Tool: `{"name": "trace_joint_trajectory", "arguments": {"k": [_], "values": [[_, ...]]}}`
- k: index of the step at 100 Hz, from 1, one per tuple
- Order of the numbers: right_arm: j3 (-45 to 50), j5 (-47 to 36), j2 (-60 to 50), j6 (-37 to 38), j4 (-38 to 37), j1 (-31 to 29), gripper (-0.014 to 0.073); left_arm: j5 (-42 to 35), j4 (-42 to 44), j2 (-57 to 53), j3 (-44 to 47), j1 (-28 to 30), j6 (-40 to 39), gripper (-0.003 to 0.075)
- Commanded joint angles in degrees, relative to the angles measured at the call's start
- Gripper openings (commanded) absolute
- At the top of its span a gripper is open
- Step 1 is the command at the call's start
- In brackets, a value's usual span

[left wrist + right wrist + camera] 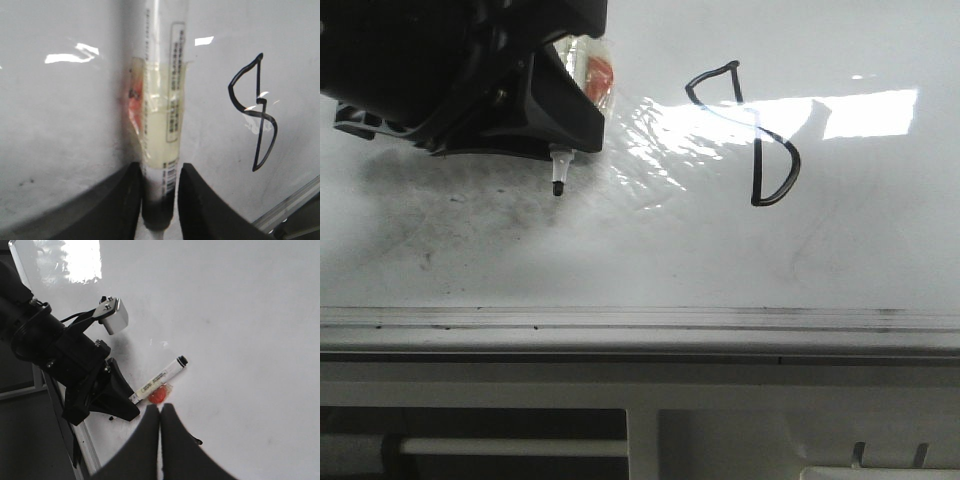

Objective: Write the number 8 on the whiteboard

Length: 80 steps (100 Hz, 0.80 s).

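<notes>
Front view, going left to right: the left gripper [558,150] sits over the left part of the whiteboard [880,250], clamped on a marker [558,172] whose black tip pokes out toward the rail and hangs over a patch of grey smudges [450,215]. Can't tell from here if the tip actually touches the board. There's some clear tape with an orange bit [597,72] stuck on the marker body. Right of that is a glare patch, and then the number 8 [748,135], thin black line, pointy triangular top loop and a D-shaped bottom loop, well clear of the marker tip. The silver edge rail [640,322] runs along the near side of the board.

Left wrist cam shows the two black fingers [125,200] pinching the marker [161,115] on either side, with the 8 [254,115] off to the side.

Right wrist cam: the right gripper [160,412] has its fingers pressed together with nothing between them, hovering near the marker [160,379] and the left gripper [122,402].
</notes>
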Motion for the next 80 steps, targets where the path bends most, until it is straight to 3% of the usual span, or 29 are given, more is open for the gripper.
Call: {"name": "trace_joint_trajectory", "arguments": {"k": [1,21,39,60,72,80], "values": [[-1.46,-4.19,-0.28,0.06,1.79,-0.47,-0.0060,-9.11,-1.93,0.02,-1.27,0.74,-0.23,0.0298],[-1.46,-4.19,-0.28,0.06,1.79,-0.47,-0.0060,-10.35,-1.93,0.02,-1.27,0.74,-0.23,0.0561],[-1.25,-4.19,-0.92,0.06,-2.63,-0.47,-0.0060,-12.20,-1.93,-2.44,-1.27,0.74,-0.12,0.0603],[6.90,-9.78,-9.23,0.17,-5.26,-0.47,-0.0060,-12.89,-1.20,-12.28,1.83,0.74,2.34,0.0538],[15.27,-15.76,-17.89,2.71,-6.22,-0.47,-0.0060,-12.77,-1.48,-19.90,5.51,0.74,3.11,0.0398],[21.39,-19.09,-23.68,2.71,-7.28,-0.47,-0.0060,-12.67,-1.58,-25.29,8.49,0.74,3.11,0.0250]]}}
